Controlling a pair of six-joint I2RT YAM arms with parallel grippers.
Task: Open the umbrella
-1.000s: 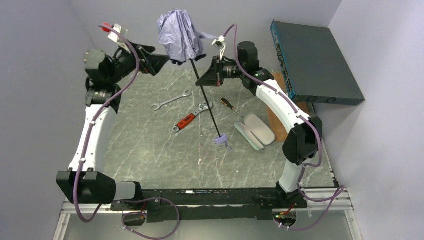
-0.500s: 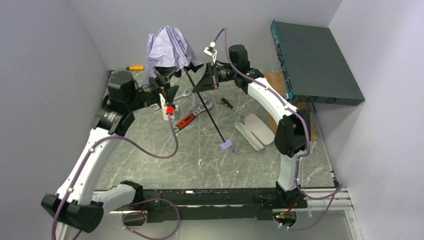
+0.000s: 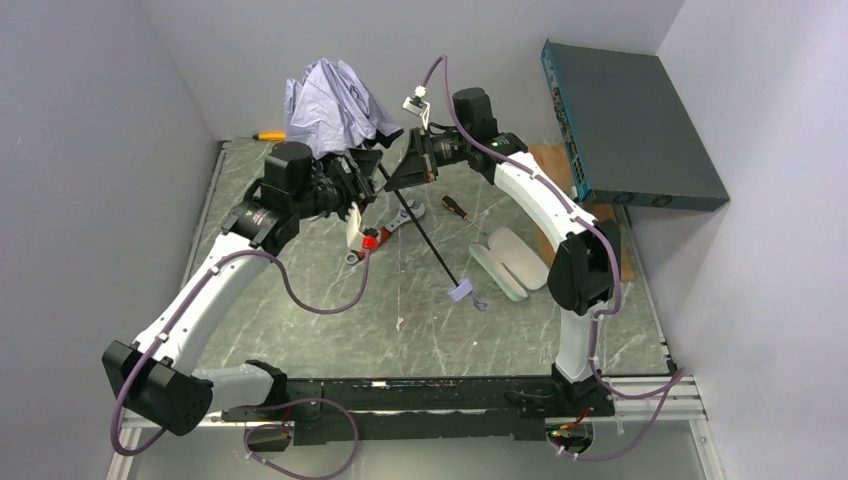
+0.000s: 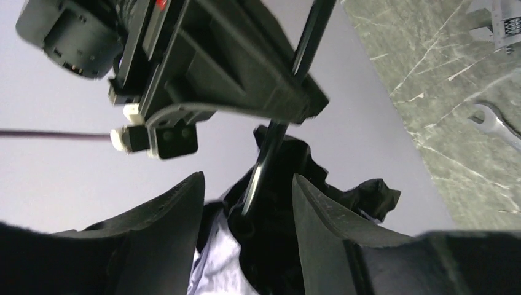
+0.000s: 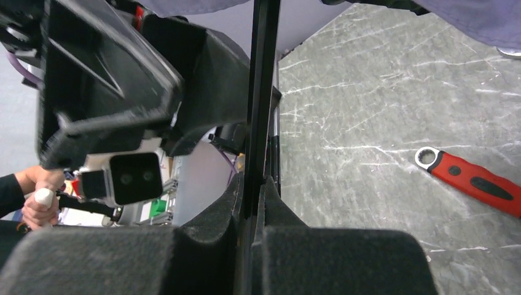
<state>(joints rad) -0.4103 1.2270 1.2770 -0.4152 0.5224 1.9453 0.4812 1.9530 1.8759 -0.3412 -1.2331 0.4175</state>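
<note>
The umbrella is held tilted above the table. Its folded lavender canopy [image 3: 335, 100] is at the back, and its thin black shaft [image 3: 425, 235] slants down to the lavender handle [image 3: 461, 292]. My right gripper [image 3: 403, 172] is shut on the shaft [image 5: 261, 92] just below the canopy, with the pads [image 5: 221, 215] pressed on it. My left gripper [image 3: 366, 172] is open right beside it. In the left wrist view its fingers [image 4: 169, 221] stand on either side of the shaft [image 4: 265, 163] and the black lining [image 4: 282, 246]. I cannot tell if they touch.
A red-handled wrench [image 3: 372, 240] [image 5: 473, 181] and a black-and-orange screwdriver [image 3: 455, 207] lie mid-table. A mint-green oval case [image 3: 510, 262] lies right of the handle. A yellow screwdriver [image 3: 268, 135] lies at the back left. A dark box [image 3: 630, 120] stands at the back right.
My left arm has swung from the back left over to the umbrella, and its open gripper now sits at the shaft. The umbrella, held by my right gripper, has turned a little.
</note>
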